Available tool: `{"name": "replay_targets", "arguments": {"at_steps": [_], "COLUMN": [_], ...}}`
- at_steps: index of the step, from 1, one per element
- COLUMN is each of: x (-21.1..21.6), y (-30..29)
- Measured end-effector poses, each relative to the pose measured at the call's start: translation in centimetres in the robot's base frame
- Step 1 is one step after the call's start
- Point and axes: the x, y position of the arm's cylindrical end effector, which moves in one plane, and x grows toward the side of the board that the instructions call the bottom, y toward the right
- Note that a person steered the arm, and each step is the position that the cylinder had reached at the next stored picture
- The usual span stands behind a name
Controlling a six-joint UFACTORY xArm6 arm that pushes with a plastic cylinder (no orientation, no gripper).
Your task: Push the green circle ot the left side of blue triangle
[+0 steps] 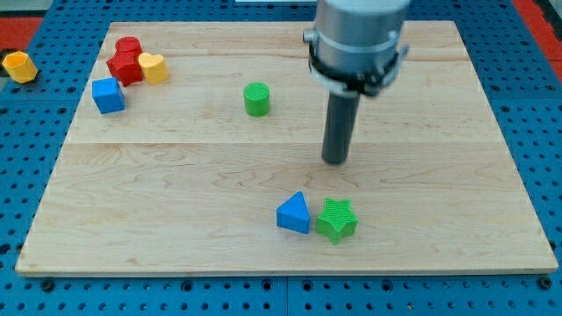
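Observation:
The green circle [257, 99] stands on the wooden board, above the middle and a little to the view's left. The blue triangle [294, 213] lies near the view's bottom centre, with a green star [336, 219] close to its right side. My tip [335, 161] rests on the board to the right of and below the green circle, and above the blue triangle and green star. It touches no block.
At the view's top left, a red star [126, 64], with a red cylinder behind it, a yellow heart [154, 68] and a blue cube [108, 95] sit close together. A yellow hexagon [18, 66] lies off the board on the blue pegboard. The wooden board [176, 202] has edges all around.

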Motion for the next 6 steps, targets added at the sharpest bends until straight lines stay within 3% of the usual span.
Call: {"name": "replay_targets", "arguments": {"at_steps": [1,2,3,6], "x": [-7.6,-11.8,-9.9,5.6], "y": [-0.5,-6.3,-10.2,-9.1]}}
